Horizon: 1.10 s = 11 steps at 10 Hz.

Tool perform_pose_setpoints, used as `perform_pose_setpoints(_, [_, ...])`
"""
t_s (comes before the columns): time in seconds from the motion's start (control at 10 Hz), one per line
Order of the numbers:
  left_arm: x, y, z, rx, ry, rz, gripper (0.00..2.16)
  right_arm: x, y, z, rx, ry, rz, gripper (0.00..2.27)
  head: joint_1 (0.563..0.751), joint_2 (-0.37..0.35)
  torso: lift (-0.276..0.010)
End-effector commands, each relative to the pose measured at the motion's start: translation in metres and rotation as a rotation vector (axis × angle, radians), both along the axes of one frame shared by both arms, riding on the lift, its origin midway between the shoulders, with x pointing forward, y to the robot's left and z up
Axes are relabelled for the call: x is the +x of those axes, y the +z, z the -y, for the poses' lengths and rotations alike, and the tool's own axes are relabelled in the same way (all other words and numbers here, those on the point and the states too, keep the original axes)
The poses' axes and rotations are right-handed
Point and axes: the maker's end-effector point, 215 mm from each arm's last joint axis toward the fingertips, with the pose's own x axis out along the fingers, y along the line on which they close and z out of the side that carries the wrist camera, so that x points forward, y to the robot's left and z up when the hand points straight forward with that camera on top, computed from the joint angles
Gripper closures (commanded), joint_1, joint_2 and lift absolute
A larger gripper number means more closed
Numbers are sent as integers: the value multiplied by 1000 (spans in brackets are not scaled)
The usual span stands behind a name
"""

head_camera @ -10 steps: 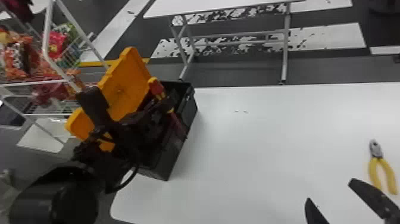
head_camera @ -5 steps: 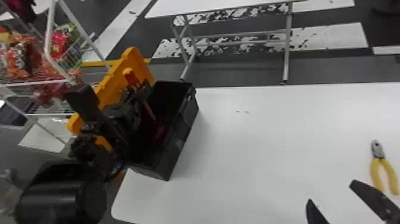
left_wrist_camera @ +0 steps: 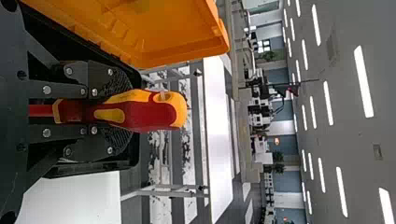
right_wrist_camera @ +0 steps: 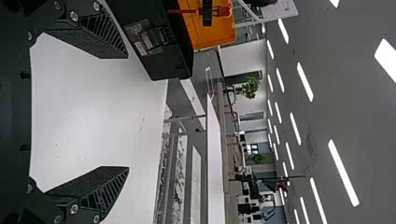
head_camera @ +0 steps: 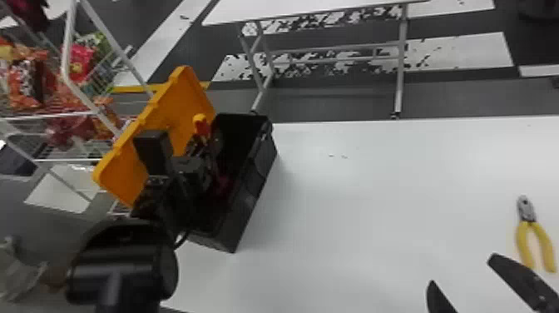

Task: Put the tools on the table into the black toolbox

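L gripper (head_camera: 203,144) has its fingers closed round the screwdriver (left_wrist_camera: 140,112), red/yellow handle up, over the box (head_camera: 254,185). Box sits at the L end of the tabletop (head_camera: 353,208), orange lid (head_camera: 183,98) open. Smth. red is down inside, too dark to ID. Pliers (head_camera: 525,241) (yellow handles, grey head) lie on the tabletop at far R, near R gripper (head_camera: 462,269), whose fingers are spread w/ nothing btwn. Rack (head_camera: 79,89) w/ snack bags stands beyond, to the L.

one toolbox (head_camera: 249,195), one held screwdriver (left_wrist_camera: 144,114), one pair of pliers (head_camera: 527,213)
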Motion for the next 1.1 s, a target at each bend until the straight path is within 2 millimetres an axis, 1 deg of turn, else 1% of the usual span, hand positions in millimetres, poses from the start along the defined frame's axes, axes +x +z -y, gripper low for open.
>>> perform_pose_setpoints(0.0, [5, -11, -4, 2, 5, -17, 2128, 0, 1, 1, 1, -2, 5, 171, 695, 350, -75])
perform_pose_setpoints(0.1, [4, -17, -8, 14, 11, -31, 2128, -1, 5, 1, 3, -4, 17, 171, 695, 350, -75])
perform_pose_setpoints(0.2, [6, -18, -7, 8, 10, -24, 1517, -2, 5, 2, 2, -5, 17, 171, 695, 350, -75])
perform_pose_setpoints(0.3, [5, -18, -8, -8, 17, -20, 259, -2, 5, 2, 3, -5, 18, 171, 695, 350, -75])
perform_pose_setpoints(0.4, [5, -17, -9, -17, 26, -16, -2, -2, 7, 2, 4, -6, 24, 171, 695, 350, -75])
perform_pose_setpoints(0.6, [1, -12, -3, -45, 20, -3, 19, -3, 7, 5, 5, -13, 24, 171, 695, 350, -75])
perform_pose_setpoints(0.7, [-8, -8, 8, -82, 12, 11, 19, -2, 10, 7, 10, -19, 35, 171, 695, 350, -75])
perform_pose_setpoints(0.9, [-25, 4, 50, -124, -27, 57, 19, 2, 11, 18, 8, -46, 36, 171, 695, 350, -75])
perform_pose_setpoints(1.0, [-32, 15, 68, -128, -47, 111, 22, 6, 12, 26, 6, -65, 37, 171, 695, 350, -75])
